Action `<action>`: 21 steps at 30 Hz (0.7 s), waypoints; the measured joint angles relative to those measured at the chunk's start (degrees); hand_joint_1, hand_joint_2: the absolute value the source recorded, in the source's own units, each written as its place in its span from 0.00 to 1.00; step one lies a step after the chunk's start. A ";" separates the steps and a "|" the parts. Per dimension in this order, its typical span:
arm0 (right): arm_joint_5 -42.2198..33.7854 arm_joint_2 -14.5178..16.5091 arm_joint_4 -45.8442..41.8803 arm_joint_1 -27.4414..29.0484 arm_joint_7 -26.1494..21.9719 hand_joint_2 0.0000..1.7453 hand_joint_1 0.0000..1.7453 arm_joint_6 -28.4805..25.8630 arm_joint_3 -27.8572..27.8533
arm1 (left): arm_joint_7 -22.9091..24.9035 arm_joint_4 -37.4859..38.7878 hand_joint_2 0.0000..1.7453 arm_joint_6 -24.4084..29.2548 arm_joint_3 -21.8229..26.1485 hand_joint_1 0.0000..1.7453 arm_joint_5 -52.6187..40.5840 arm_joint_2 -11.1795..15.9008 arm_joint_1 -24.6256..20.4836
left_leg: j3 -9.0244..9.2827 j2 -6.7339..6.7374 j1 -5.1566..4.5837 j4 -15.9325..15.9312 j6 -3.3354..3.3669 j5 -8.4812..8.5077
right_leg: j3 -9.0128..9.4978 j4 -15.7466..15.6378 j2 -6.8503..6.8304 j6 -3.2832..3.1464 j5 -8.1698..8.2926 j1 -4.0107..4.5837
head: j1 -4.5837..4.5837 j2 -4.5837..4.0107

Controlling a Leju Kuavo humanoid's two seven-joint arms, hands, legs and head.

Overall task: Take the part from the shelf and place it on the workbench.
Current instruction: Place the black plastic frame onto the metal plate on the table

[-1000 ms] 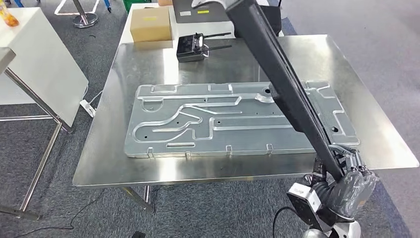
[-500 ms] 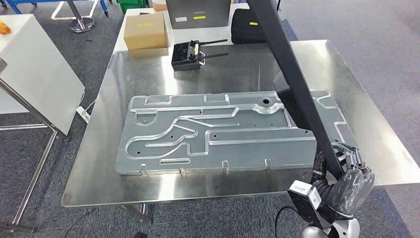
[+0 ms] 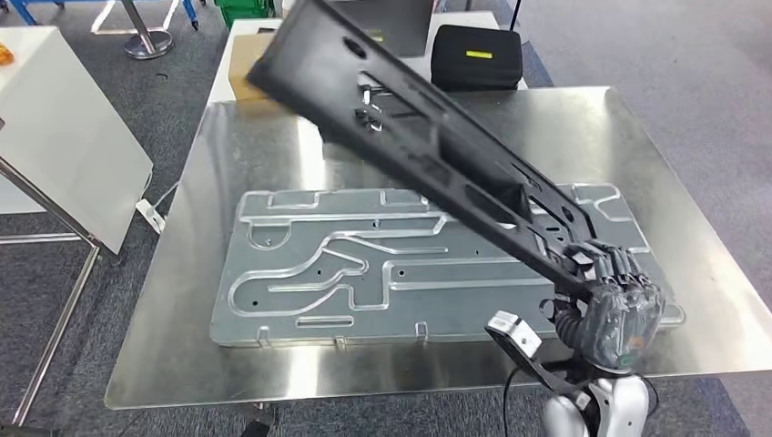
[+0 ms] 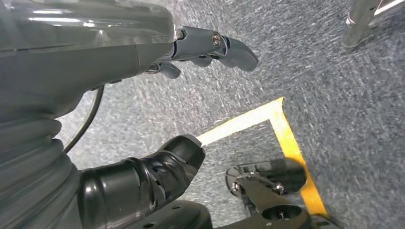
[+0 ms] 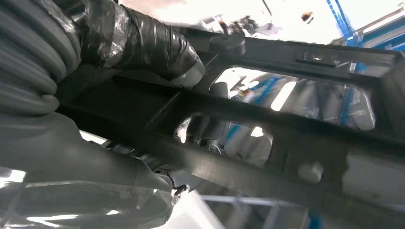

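The part [image 3: 410, 137] is a long black plastic panel with cut-outs. My right hand [image 3: 612, 305] grips its near end at the workbench's front right. The panel slants up and away to the left, over the steel workbench [image 3: 237, 155] and the grey stamped metal plate [image 3: 309, 273] lying on it. In the right wrist view the panel's ribs and openings [image 5: 267, 129] run close past the thumb [image 5: 143, 45] that wraps it. My left hand [image 4: 119, 95] hangs over grey carpet with its fingers apart and nothing in it.
At the workbench's far edge are a cardboard box [image 3: 238, 75], a black case [image 3: 475, 56] and a dark device partly hidden by the panel. A white table [image 3: 55, 127] stands to the left. Yellow floor tape [image 4: 282, 138] runs below my left hand.
The panel has swung from nearly edge-on and steep to a flatter slant leaning left over the workbench, its broad face now showing. My view has moved a little closer to the bench.
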 joint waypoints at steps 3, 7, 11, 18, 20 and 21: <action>2.32 -0.35 1.35 -1.42 1.86 1.00 1.00 0.01 0.80 | 0.15 0.00 1.00 -0.31 -0.54 0.00 -0.21 -0.04 -0.28 | 0.24 0.02 -0.13 0.03 0.67 -0.29 | 0.28 -0.43 0.00 -0.28 0.67 -0.01 | -0.02 0.00; 4.67 -1.12 3.00 -3.56 4.73 1.00 1.00 0.01 1.88 | -0.26 0.00 1.00 -1.28 -0.76 0.00 -0.24 -0.07 -0.48 | 0.62 0.03 -0.08 -0.52 0.77 -0.24 | 0.27 -0.41 0.01 -0.74 0.34 0.14 | -0.02 0.00; 5.60 -2.07 4.39 -4.49 6.15 1.00 1.00 -0.01 2.81 | -0.76 0.00 1.00 -2.34 -0.91 0.00 -0.10 -0.07 -0.59 | 0.71 0.03 -0.07 -0.77 0.57 -0.29 | 0.28 -0.41 0.02 -0.91 0.23 0.18 | -0.02 0.00; 5.28 -3.31 5.88 -4.81 6.81 1.00 1.00 -0.01 3.78 | -1.40 0.00 1.00 -4.23 -0.99 0.00 0.38 -0.07 -0.62 | 0.72 0.03 0.00 -0.89 -0.69 -0.30 | 0.35 -0.36 -0.02 -0.92 0.24 0.18 | -0.02 0.00; 5.10 -3.49 6.10 -4.81 6.81 1.00 1.00 -0.01 3.81 | -1.82 0.00 1.00 -4.93 -0.98 0.00 0.69 -0.07 -0.61 | 0.74 0.03 0.00 -0.87 -0.71 -0.30 | 0.42 -0.36 -0.02 -0.92 0.25 0.14 | -0.01 0.00; 5.05 -3.54 6.18 -4.81 6.82 1.00 1.00 -0.01 3.83 | -1.99 0.00 1.00 -4.99 -0.98 0.00 0.74 -0.07 -0.61 | 0.76 0.03 0.00 -0.86 -0.72 -0.30 | 0.45 -0.36 -0.02 -0.92 0.25 0.10 | -0.01 0.00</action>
